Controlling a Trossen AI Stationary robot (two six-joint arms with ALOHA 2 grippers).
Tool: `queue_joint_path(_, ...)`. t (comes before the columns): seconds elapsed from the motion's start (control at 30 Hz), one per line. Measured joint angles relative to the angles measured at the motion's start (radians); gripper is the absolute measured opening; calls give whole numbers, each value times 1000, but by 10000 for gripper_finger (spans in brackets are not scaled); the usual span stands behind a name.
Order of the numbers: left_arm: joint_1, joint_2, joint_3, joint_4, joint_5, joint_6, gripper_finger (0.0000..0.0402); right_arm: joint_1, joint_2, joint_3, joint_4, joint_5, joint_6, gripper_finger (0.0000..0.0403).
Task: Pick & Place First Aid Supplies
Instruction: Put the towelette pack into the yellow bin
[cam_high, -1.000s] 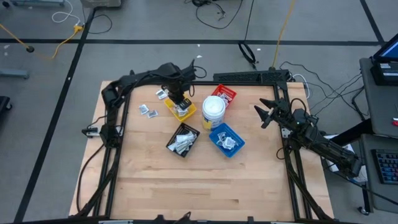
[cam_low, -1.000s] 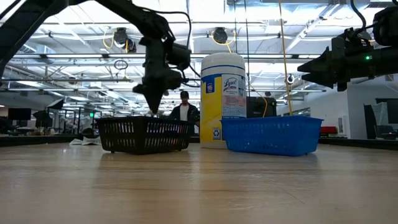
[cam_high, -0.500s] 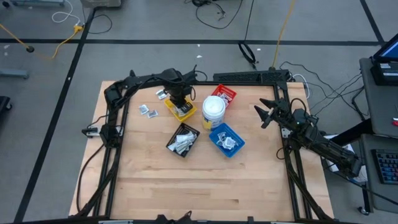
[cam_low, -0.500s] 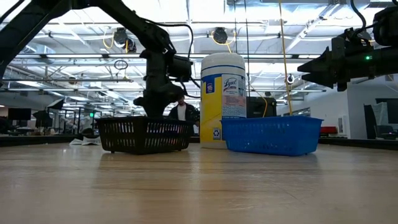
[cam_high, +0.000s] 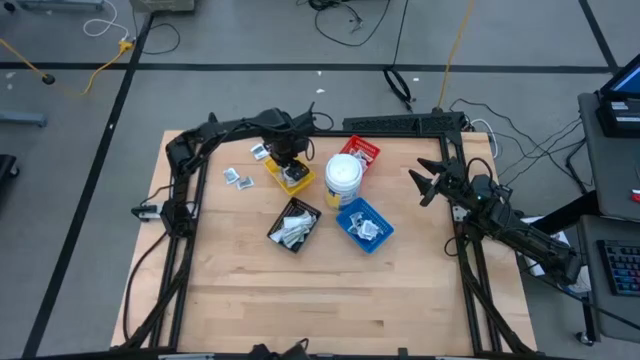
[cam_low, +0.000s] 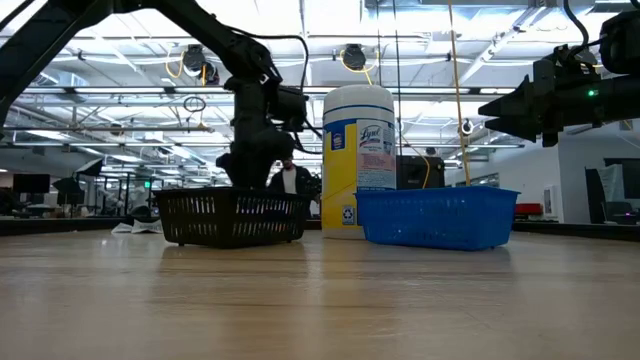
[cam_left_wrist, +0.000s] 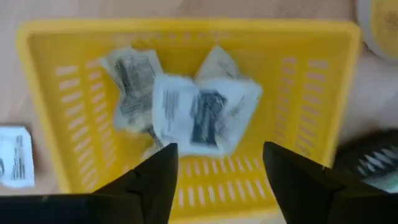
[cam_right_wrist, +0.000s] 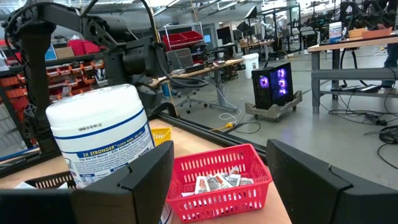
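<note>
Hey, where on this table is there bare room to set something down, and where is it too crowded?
The wooden table is bare across its near half, below the black tray and blue tray. It is crowded around the white tub, between the yellow tray and red tray, where the left end effector hangs. Loose packets lie beside the yellow tray.

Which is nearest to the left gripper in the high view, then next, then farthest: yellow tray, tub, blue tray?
1. Yellow tray, directly under the left gripper.
2. Tub, on its right.
3. Blue tray, farther right and nearer the table's front.
</note>
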Motion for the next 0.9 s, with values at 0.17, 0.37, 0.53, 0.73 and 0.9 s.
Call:
queue_joint_path(0.17, 7, -28, 1, -36, 0, 76, 254, 0, 0, 0, 0, 0, 0, 254)
queue_joint_path(0.37, 20, -76, 1, -78, 0, 158, 255, 0, 0, 0, 0, 0, 0, 254)
queue_joint_path(0.53, 23, -106, 1, -111, -25, 257, 255, 0, 0, 0, 0, 0, 0, 254)
queue_joint_path(0.73, 43, -183, -129, -84, -46, 297, 255, 0, 0, 0, 0, 0, 0, 254)
queue_joint_path(0.9, 70, -275, -277, -69, -148, 303, 255, 0, 0, 0, 0, 0, 0, 254)
